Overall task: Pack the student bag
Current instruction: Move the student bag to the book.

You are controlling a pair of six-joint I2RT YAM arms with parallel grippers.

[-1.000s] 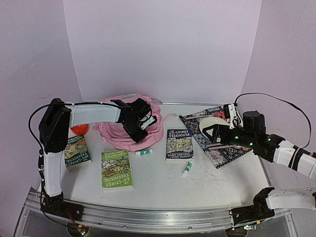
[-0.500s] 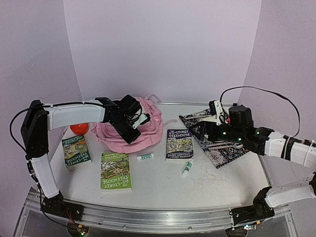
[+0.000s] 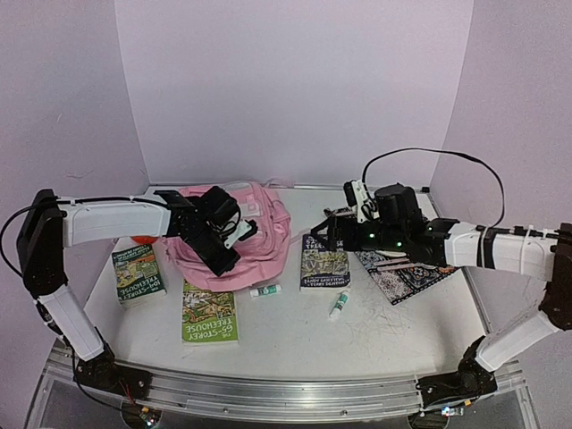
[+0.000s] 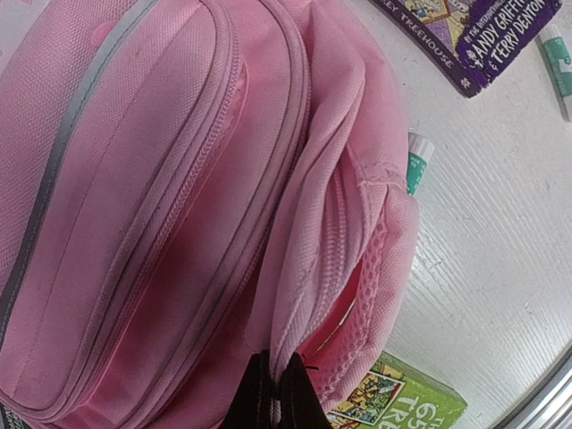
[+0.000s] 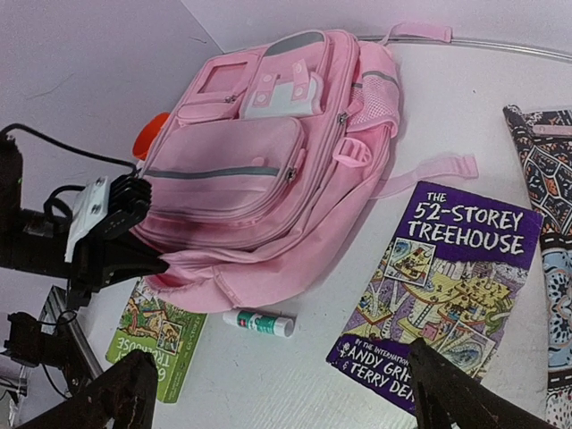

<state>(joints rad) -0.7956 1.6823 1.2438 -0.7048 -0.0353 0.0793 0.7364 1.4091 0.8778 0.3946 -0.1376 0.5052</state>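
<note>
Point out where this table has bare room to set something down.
Widest bare patch: near right of the table, bordered by the right glue stick, the patterned cloth and the front rail. Crowded: the middle row, from student bag to purple book.

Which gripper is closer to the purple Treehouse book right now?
Right. The right gripper hovers open over the purple book; the left gripper is farther left, shut on the pink backpack.

Glue stick (image 3: 265, 290) just in frt of bag (image 3: 270, 238)
</note>
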